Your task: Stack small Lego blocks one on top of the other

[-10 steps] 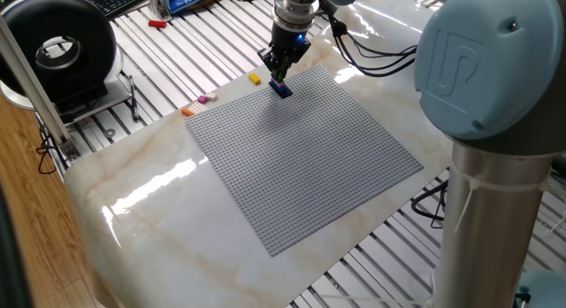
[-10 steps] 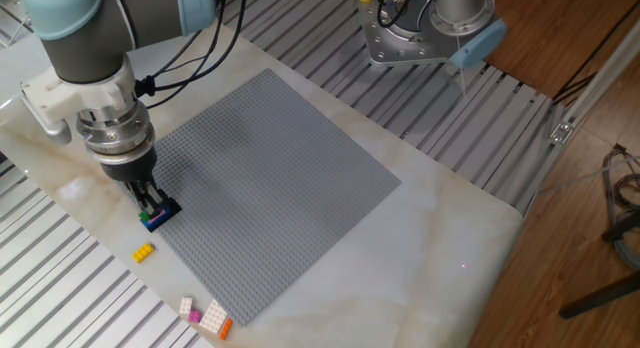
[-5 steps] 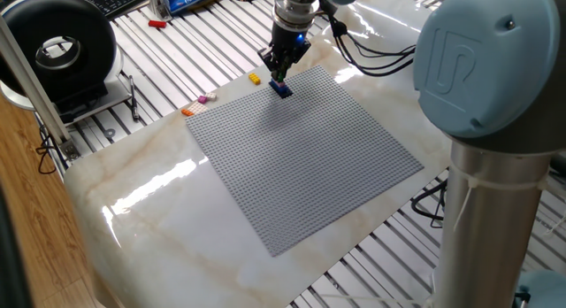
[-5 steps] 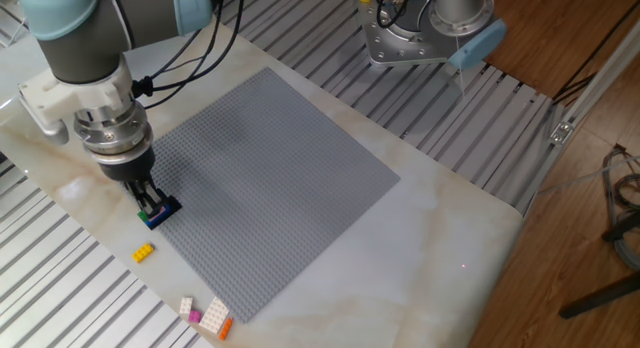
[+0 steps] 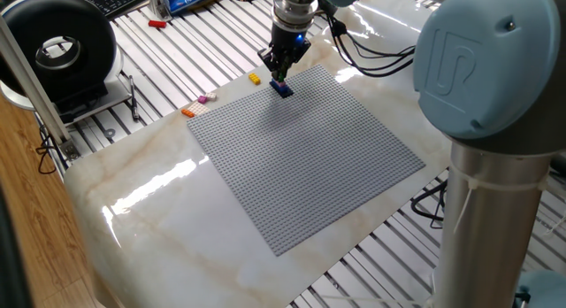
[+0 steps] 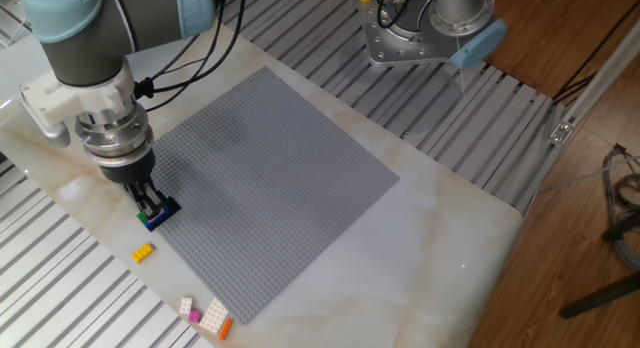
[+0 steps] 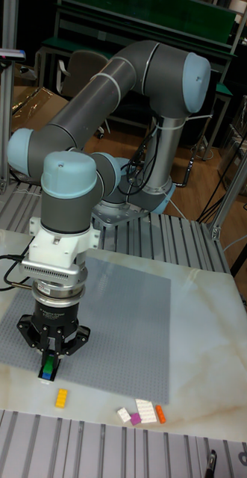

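A green Lego block [image 6: 166,208] sits on a blue one [image 6: 150,221] at the corner of the grey baseplate [image 6: 270,178]. My gripper [image 6: 150,202] points straight down at this pair, its fingers close together on the green block. The same stack [image 5: 281,88] shows under the gripper [image 5: 278,78] in one fixed view. In the tall fixed view the gripper [image 7: 48,364] has the green block between its fingertips. A yellow block [image 6: 144,252] lies loose just off the plate. White, pink and orange blocks [image 6: 207,316] lie together further along the edge.
The marble tabletop [image 5: 159,211] surrounds the baseplate, with slatted metal beyond it. A red block [image 5: 157,24] lies on the slats at the back. A black round device [image 5: 62,51] stands at the left. My own base [image 6: 420,38] is behind the plate.
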{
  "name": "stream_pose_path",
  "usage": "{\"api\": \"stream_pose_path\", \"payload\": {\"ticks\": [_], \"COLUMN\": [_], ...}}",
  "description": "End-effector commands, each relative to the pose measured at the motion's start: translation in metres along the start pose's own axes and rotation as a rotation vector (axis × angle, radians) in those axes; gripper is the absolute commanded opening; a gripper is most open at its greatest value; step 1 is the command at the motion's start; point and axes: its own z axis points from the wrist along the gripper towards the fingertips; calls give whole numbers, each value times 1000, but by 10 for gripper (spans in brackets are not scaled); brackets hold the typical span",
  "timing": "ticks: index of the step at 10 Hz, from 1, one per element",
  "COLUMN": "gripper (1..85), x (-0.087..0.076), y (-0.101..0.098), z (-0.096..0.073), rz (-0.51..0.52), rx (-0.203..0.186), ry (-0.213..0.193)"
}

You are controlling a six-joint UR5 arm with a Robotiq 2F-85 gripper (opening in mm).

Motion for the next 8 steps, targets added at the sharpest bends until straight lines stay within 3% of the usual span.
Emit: {"api": "stream_pose_path", "payload": {"ticks": [1,2,3,6,7,8], "gripper": [217,217,247,363,327,220], "x": [17,11,8,4,4,3], "y": [-11,-10,-9,-8,-9,-5], "z": [-25,-25,-21,-20,-20,-20], "rz": [-63,-51,-58,-105,-96,-52], "rx": [-25,-22,-2,3,8,3], "ry": [87,73,68,57,61,59]}}
